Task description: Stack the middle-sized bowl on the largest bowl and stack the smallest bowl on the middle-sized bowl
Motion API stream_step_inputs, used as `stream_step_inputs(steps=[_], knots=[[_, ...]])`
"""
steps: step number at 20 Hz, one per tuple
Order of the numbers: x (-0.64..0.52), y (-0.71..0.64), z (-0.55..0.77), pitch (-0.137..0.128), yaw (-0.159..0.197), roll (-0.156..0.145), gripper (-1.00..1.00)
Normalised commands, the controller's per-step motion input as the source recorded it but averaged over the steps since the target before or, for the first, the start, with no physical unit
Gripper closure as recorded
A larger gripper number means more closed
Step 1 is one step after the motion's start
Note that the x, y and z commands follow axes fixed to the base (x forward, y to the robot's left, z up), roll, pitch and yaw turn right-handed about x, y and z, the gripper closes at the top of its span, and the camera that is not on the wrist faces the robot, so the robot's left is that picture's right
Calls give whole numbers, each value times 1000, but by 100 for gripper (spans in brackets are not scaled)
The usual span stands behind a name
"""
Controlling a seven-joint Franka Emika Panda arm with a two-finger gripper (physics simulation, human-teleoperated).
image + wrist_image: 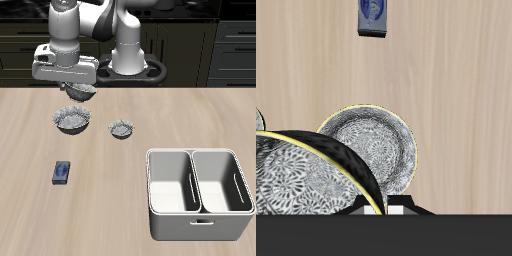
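Note:
My gripper [79, 86] is shut on the rim of the middle-sized bowl [83, 93] and holds it in the air, tilted. It hangs just above and slightly behind the largest bowl [72, 120], which stands on the table. In the wrist view the held bowl [306, 175] fills the near field and partly covers the largest bowl [374, 142] below it. The smallest bowl [121, 128] stands on the table beside the largest bowl, apart from it. Only a sliver of the smallest bowl [258, 121] shows in the wrist view.
A white two-compartment bin [197, 215] stands near the table's front edge. A small blue box [62, 172] lies nearer the front edge than the largest bowl; it also shows in the wrist view [374, 15]. The robot's base [128, 60] is at the back.

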Motion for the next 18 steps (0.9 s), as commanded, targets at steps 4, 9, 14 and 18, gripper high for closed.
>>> stream_step_inputs(steps=[4,9,14,18], knots=[[56,-18,-164,18,15,-15,100],[18,-79,-125,7,-6,-16,100],[47,-83,-227,26,-3,-23,100],[101,-162,-280,19,-1,-31,100]])
